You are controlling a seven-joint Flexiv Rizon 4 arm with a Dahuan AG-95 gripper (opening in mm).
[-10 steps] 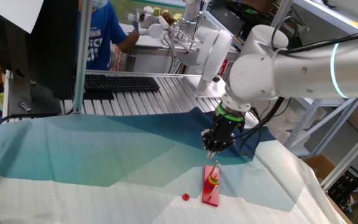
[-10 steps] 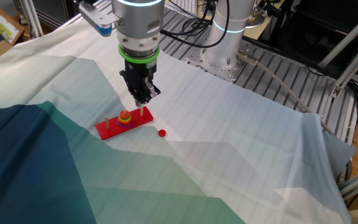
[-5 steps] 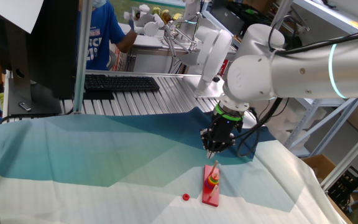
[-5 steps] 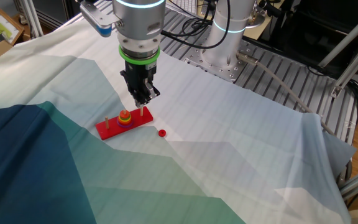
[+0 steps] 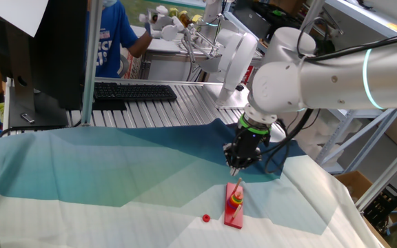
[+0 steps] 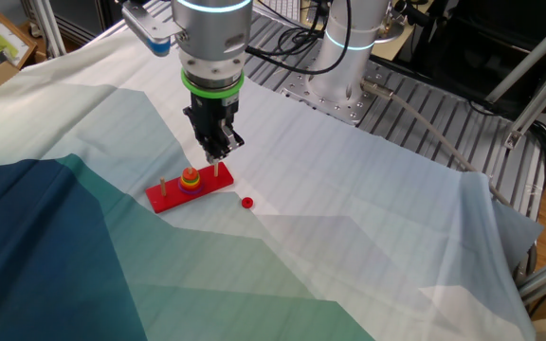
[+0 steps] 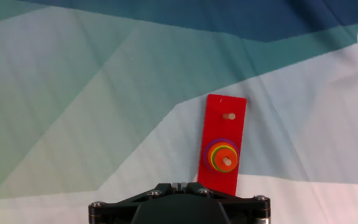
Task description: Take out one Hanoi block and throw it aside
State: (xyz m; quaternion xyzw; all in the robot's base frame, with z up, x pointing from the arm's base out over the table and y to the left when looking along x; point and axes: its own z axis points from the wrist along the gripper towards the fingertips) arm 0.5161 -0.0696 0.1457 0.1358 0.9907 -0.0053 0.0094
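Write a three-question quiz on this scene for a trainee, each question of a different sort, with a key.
1. True or false: the ring stack sits on the middle peg of the red base.
2. Where does the small red block lie? A) on the cloth, apart from the base; B) on an end peg; C) on top of the ring stack.
3. Fill in: in the other fixed view, ___ pegs of the base stand bare.

Key: 1 true; 2 A; 3 two.
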